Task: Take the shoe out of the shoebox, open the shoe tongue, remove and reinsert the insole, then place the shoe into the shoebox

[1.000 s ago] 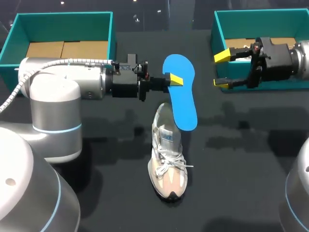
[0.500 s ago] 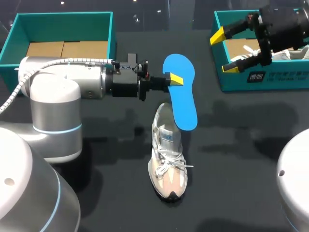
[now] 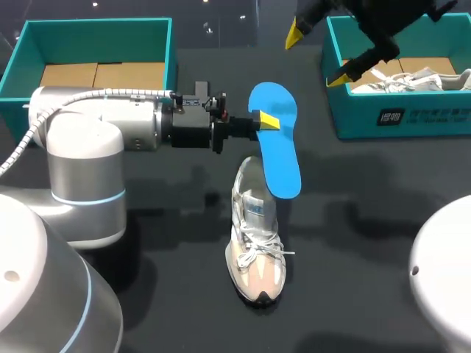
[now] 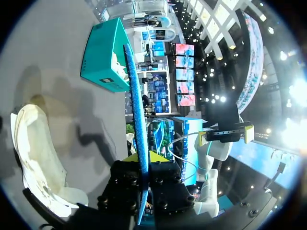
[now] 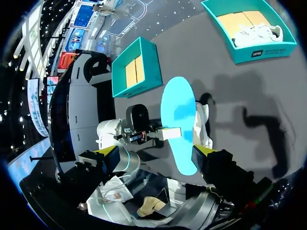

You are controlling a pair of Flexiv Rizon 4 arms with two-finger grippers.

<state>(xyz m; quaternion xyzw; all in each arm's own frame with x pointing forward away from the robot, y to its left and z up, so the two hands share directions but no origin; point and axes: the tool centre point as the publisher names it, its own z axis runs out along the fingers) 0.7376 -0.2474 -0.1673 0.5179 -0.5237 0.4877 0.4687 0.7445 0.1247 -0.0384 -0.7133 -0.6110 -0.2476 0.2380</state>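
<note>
The left jaws are clamped on the blue insole [image 3: 276,158] near its broad end, one yellow fingertip [image 3: 268,121] lying on its upper face. The left wrist view shows the insole edge-on between the fingers. The left arm [image 3: 110,132] reaches level across the table [image 3: 368,220] from its own side. The insole hangs over the heel end of the shoe [image 3: 256,243]; we cannot tell whether the two touch.

The right jaws are spread wide and hold nothing. The right arm [image 3: 390,15] carries them high over the table's far side, just beside the right shoebox [image 3: 401,121].

The shoe stands upright on its sole at the middle of the dark table, toe towards the robot, laces loose.

Count: two arms; one insole; two teal shoeboxes, both at the far side and well apart. The left shoebox [image 3: 96,29] shows a brown cardboard floor. The right one holds a second shoe [image 3: 412,79], pale, lying inside. Shoes in all: two.
</note>
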